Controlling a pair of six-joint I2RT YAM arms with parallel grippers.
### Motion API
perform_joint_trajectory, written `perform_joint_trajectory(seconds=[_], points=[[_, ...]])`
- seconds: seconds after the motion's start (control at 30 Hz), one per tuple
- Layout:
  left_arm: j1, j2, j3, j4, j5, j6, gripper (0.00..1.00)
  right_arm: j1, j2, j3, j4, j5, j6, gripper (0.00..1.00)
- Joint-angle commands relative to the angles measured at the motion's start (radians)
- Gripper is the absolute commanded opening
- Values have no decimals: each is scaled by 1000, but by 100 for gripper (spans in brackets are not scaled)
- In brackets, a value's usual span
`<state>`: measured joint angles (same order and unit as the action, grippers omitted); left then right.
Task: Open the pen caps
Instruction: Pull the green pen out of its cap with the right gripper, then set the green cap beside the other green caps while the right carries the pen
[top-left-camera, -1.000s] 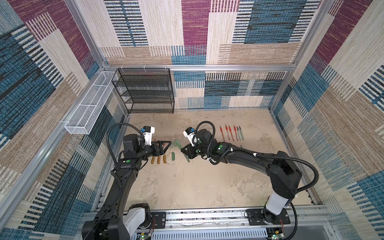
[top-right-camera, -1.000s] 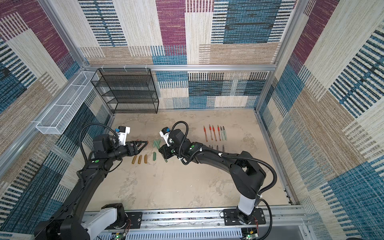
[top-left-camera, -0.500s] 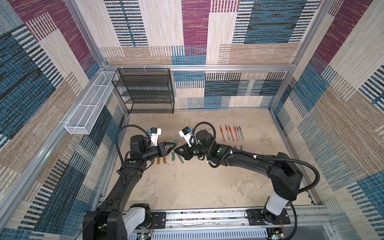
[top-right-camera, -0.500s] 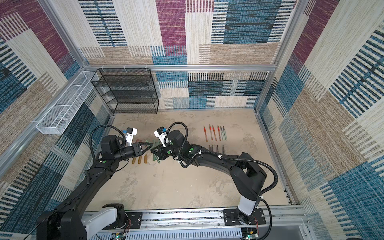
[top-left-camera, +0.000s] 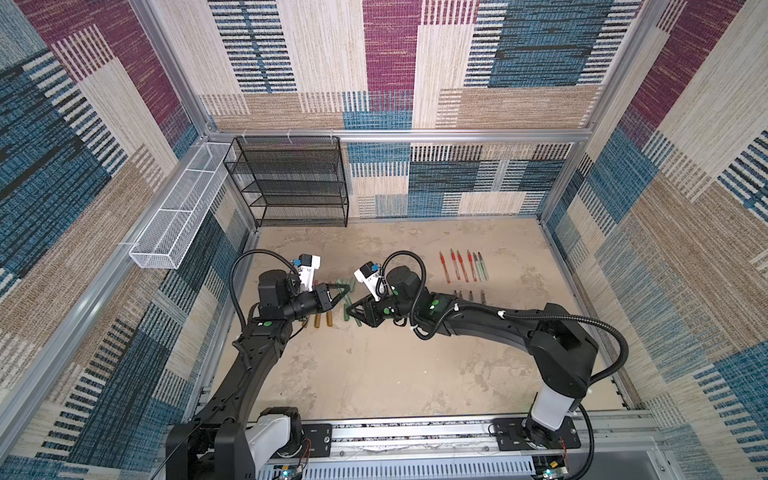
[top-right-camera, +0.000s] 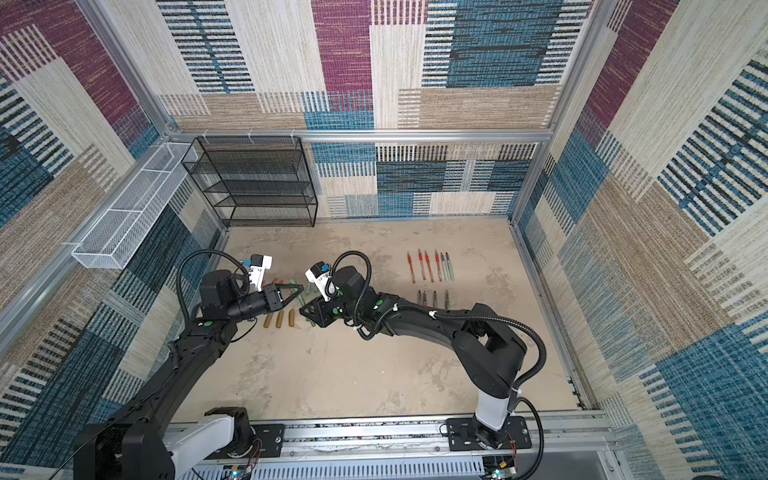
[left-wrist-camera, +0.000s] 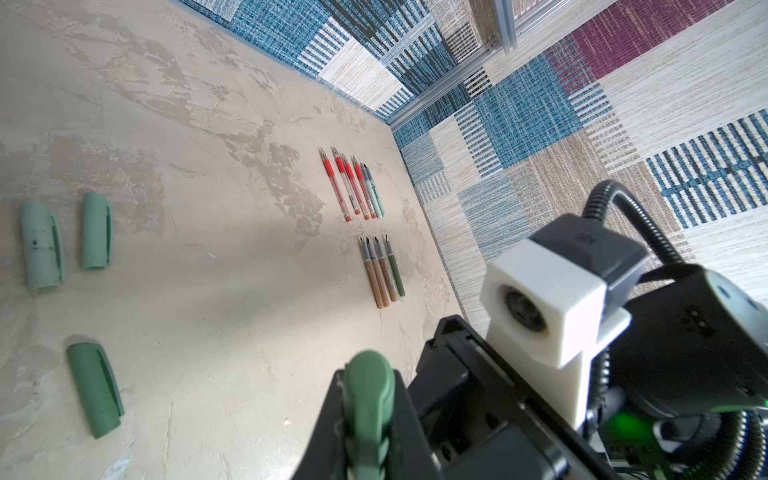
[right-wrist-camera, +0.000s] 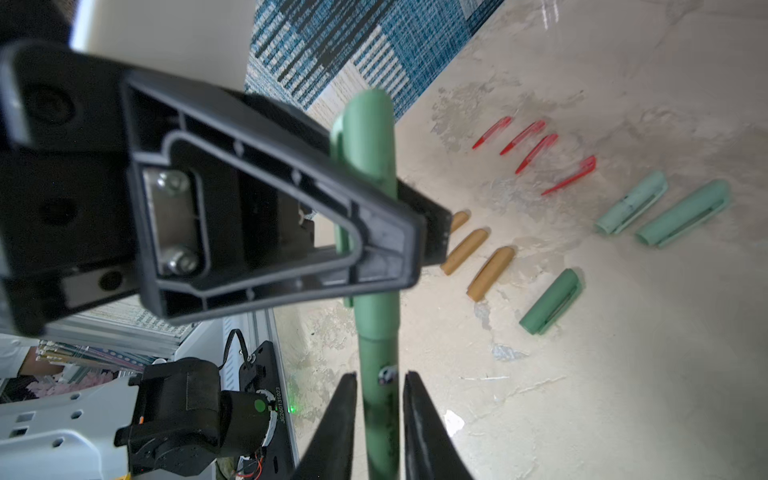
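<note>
Judging this your final cap | your left gripper (left-wrist-camera: 369, 382) clenches the dark green cap (right-wrist-camera: 365, 137), aloft before the black shelf (top-left-camera: 291, 183) | right gripper (right-wrist-camera: 380, 382) flanks the barrel (right-wrist-camera: 376, 332), grip unclear | ten loose caps (right-wrist-camera: 550, 301) lie on the counter (top-left-camera: 395, 374) before the shelf, ten bare pens (left-wrist-camera: 365, 191) farther from it | this cap still on

A black wire shelf rack (top-left-camera: 291, 183) stands against the back wall of a booth lined with patchwork carpet panels (top-left-camera: 390, 62) in blue, plum and tan. A long white mesh basket (top-left-camera: 178, 220) hangs on the side wall beside it. Two neat rows of uncapped pens (left-wrist-camera: 357, 187) lie well apart from the rack on the mottled beige surface (top-left-camera: 395, 374): red and pale ones behind, brown and green ones (left-wrist-camera: 382, 270) in front.
</note>
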<state>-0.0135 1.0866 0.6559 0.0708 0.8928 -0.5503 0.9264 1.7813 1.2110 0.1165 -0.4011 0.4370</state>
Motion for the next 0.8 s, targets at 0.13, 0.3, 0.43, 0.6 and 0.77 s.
perform_joint_trajectory(seconds=[0.13,0.3,0.43,0.6,0.77], points=[[2,-5,-3,27,-9,-5,0,3,3,-2,25,21,-4,4],[19,-8,8,15,-16,-12,0,2,-8,-53,42,14,2,0],[39,-3,24,0,-25,-9,0,3,-29,-135,55,16,14,0],[71,20,54,12,-44,-33,0,14,-113,-340,155,34,53,0],[108,58,120,-26,-64,-39,0,16,-183,-488,163,52,84,0]])
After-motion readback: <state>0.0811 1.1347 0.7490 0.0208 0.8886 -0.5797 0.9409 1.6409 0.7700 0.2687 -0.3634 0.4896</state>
